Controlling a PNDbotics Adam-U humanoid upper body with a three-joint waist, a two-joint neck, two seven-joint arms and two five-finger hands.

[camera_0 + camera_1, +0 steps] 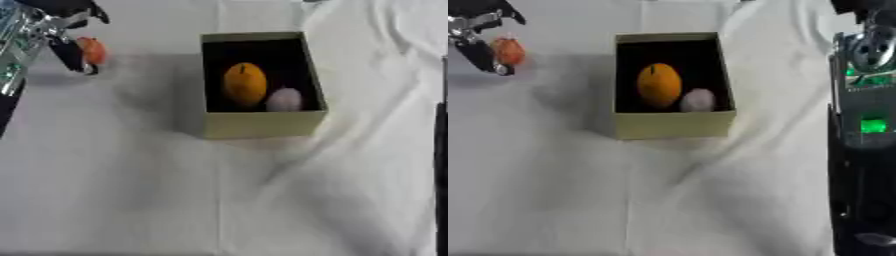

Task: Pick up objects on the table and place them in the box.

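Inside one box (pixel 262 125), two objects; left hand (pixel 66 47) open beside one orange object (pixel 93 50).

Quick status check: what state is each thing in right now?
Box: open, upright on the white cloth.
Orange fruit: inside the box.
Pale round object: inside the box, beside the fruit.
Small orange-red object: beside open left hand, outside the box.
Right arm: hand partly visible.
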